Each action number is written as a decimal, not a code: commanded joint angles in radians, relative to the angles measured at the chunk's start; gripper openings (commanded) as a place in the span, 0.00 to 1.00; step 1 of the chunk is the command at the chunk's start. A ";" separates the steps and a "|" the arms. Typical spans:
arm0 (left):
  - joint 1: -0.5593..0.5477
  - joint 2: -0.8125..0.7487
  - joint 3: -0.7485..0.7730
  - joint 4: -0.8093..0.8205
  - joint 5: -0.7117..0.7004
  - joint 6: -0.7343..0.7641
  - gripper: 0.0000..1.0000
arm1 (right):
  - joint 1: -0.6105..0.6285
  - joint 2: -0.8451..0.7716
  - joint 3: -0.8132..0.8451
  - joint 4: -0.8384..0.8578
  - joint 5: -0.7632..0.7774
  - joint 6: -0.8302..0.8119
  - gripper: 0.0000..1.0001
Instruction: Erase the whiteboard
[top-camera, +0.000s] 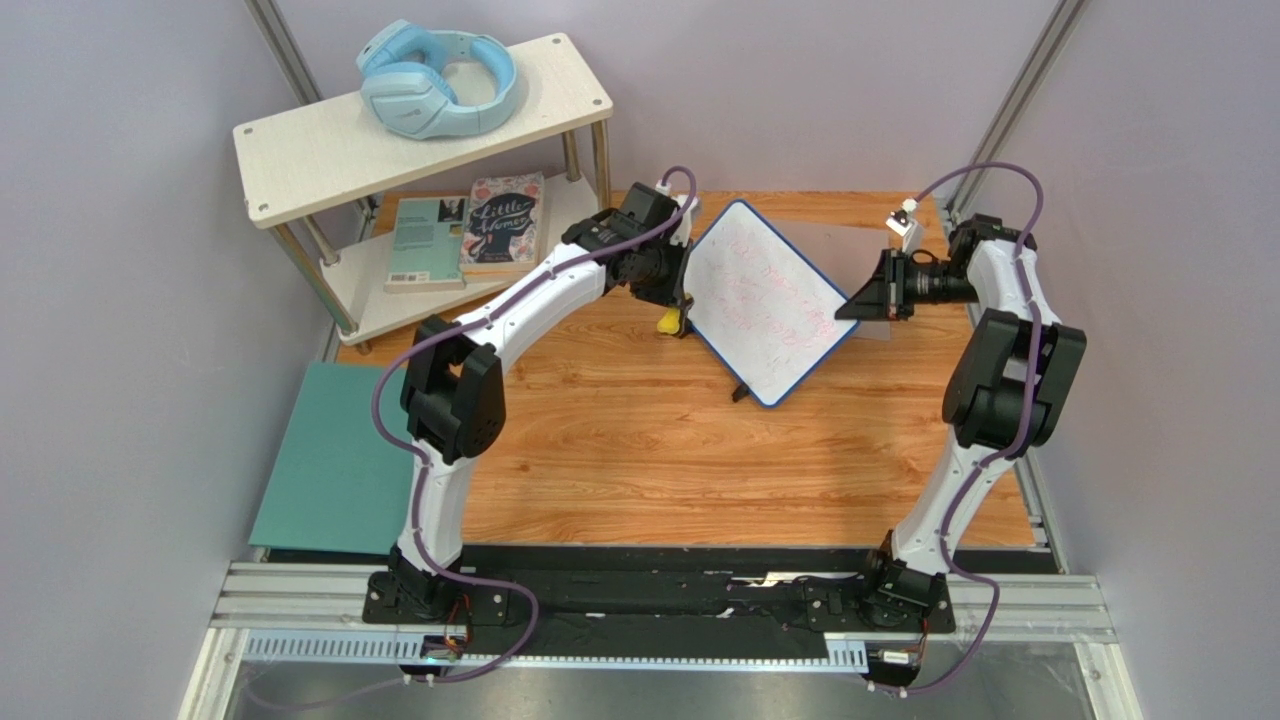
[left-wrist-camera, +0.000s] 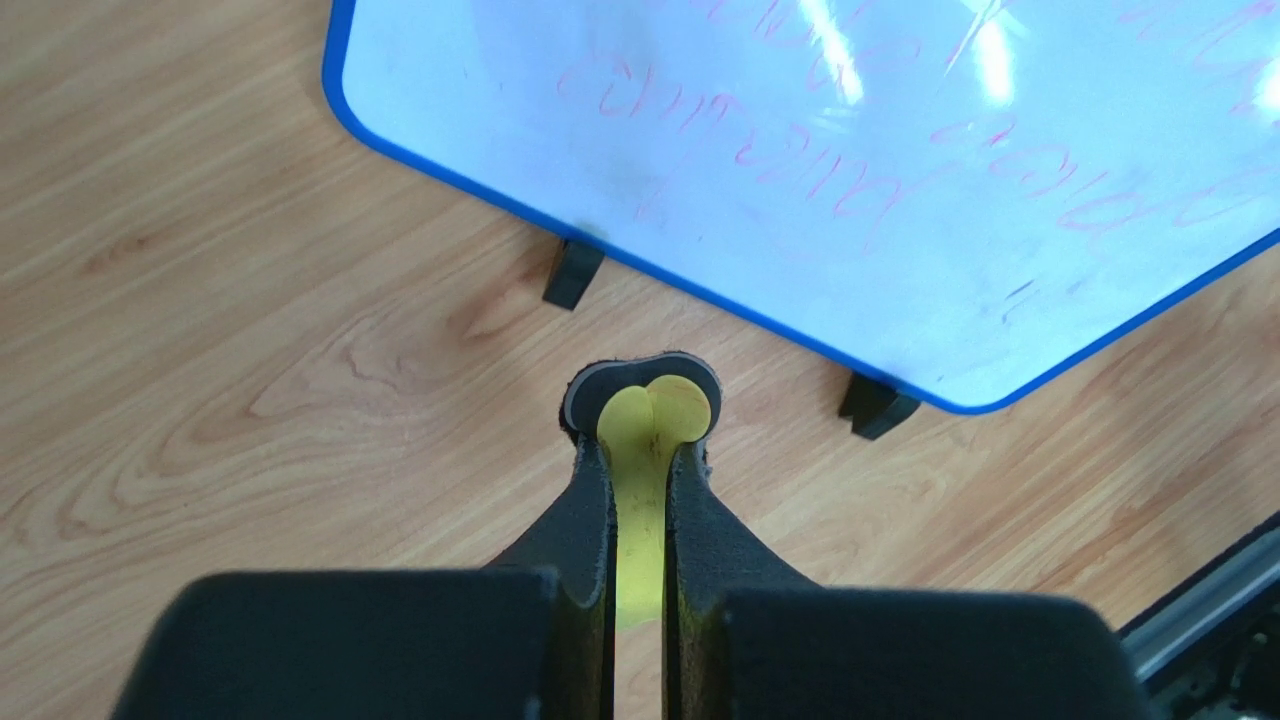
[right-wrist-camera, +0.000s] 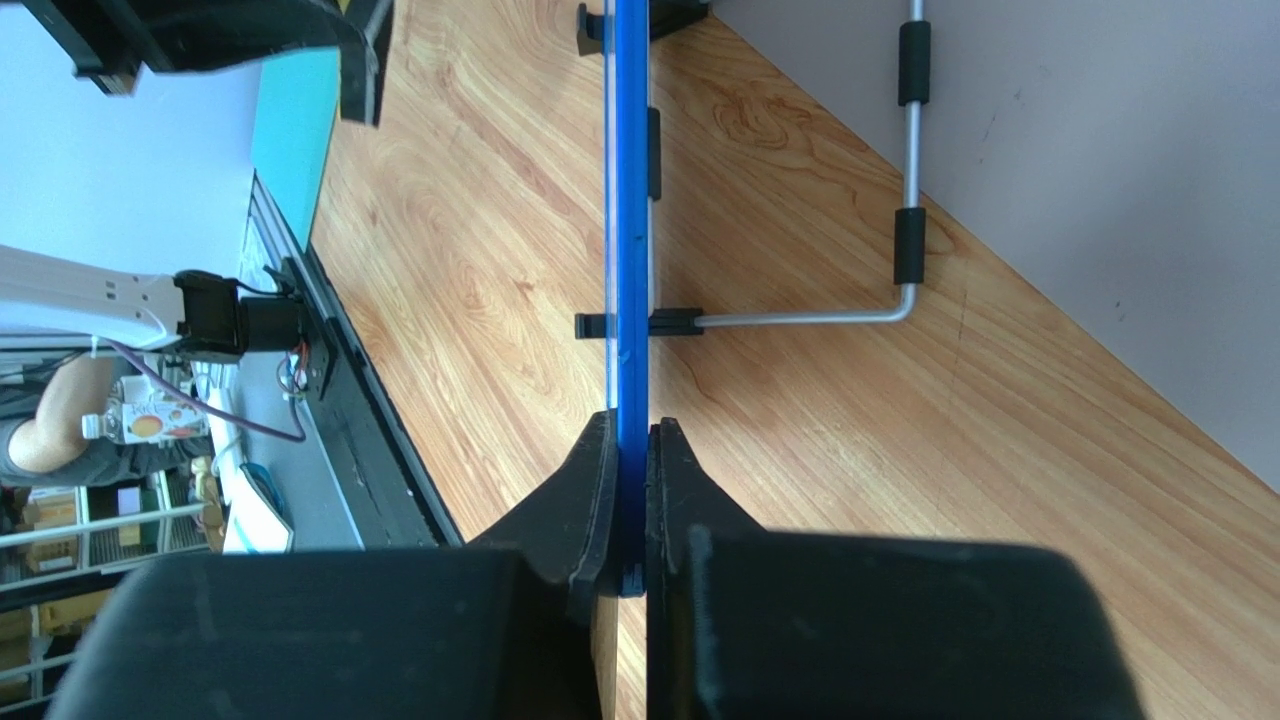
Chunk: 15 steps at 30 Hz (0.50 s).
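Observation:
The whiteboard (top-camera: 766, 300) has a thin blue frame and faint pink-red scribbles on its face. It stands tilted at the back middle of the wooden table. My right gripper (top-camera: 849, 308) is shut on its right edge, and the right wrist view shows the blue frame (right-wrist-camera: 627, 225) edge-on between my right gripper (right-wrist-camera: 631, 435). My left gripper (top-camera: 672, 308) is at the board's left edge, shut on a small yellow eraser (left-wrist-camera: 657, 413) with a black pad. In the left wrist view my left gripper (left-wrist-camera: 639, 435) hovers over bare wood just below the whiteboard (left-wrist-camera: 842, 135) and its black feet (left-wrist-camera: 571, 273).
A two-tier shelf (top-camera: 301, 150) stands at the back left, with blue headphones (top-camera: 439, 78) on top and books (top-camera: 484, 218) below. A flat teal mat (top-camera: 334, 458) lies at the table's left edge. The board's metal wire stand (right-wrist-camera: 902, 225) shows behind it.

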 joint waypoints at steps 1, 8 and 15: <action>-0.007 -0.009 0.035 0.176 0.001 -0.050 0.00 | 0.006 -0.021 0.004 -0.070 0.152 -0.124 0.00; -0.019 0.043 0.039 0.365 -0.069 -0.059 0.00 | 0.012 -0.104 -0.082 0.004 0.195 -0.127 0.00; -0.045 0.123 0.124 0.470 -0.150 0.028 0.00 | 0.032 -0.185 -0.132 0.065 0.207 -0.078 0.00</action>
